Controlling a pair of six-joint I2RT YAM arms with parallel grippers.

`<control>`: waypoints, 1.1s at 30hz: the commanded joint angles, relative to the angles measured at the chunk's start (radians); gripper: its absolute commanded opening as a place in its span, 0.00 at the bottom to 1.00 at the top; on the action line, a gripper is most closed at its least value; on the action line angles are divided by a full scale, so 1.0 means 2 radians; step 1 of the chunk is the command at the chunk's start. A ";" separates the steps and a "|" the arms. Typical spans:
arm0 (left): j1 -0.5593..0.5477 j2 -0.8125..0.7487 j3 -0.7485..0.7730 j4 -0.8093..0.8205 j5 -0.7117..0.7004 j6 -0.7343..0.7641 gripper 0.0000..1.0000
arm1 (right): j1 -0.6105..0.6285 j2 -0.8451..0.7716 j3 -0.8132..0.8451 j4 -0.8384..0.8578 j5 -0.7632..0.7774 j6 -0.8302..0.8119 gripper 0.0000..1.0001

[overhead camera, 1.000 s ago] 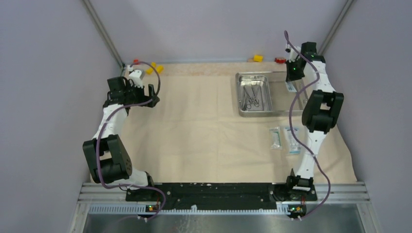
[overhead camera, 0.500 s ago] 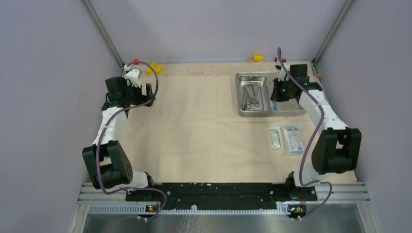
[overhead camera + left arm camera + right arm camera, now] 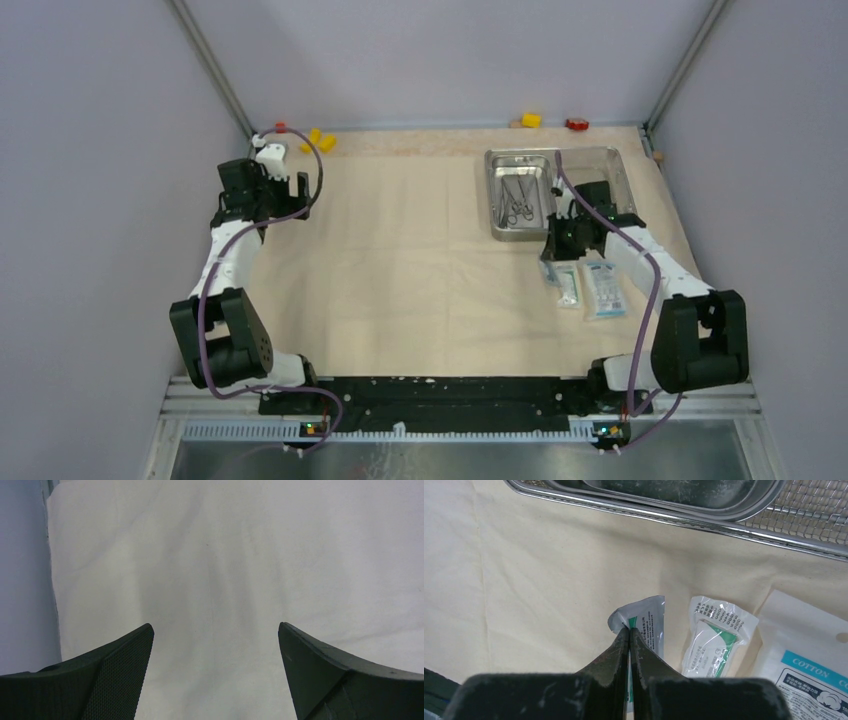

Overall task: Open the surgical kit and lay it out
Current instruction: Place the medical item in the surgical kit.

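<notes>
We are using the flat-spread cloth (image 3: 420, 270) as our layout surface, with the tray (image 3: 492, 200) sitting far right. Our left gripper (image 3: 215, 630) is hovering wide open over bare cloth, while our right gripper (image 3: 629, 630) is pinching a packet (image 3: 646, 620) by its edge to line it up beside the other packets (image 3: 714, 640).

Steel tray (image 3: 520, 236) w/ instruments (image 3: 517, 203) on beige cloth (image 3: 400, 260); packets (image 3: 603, 296) (white-teal) beside.

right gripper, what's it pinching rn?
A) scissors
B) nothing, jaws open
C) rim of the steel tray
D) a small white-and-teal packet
D: in the wrist view the right gripper is shut on the corner of a small white-and-teal packet, low over the cloth, with the steel tray beyond it and untouched.
</notes>
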 commanded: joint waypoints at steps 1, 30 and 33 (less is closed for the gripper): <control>0.001 0.001 0.010 0.016 -0.030 0.004 0.99 | 0.009 -0.012 -0.012 0.018 0.023 0.020 0.00; 0.001 0.007 0.003 0.012 -0.013 0.004 0.99 | 0.019 0.088 -0.007 0.032 0.031 0.049 0.09; 0.001 0.007 0.004 0.011 -0.014 0.005 0.99 | 0.019 0.089 -0.001 0.025 0.024 0.048 0.13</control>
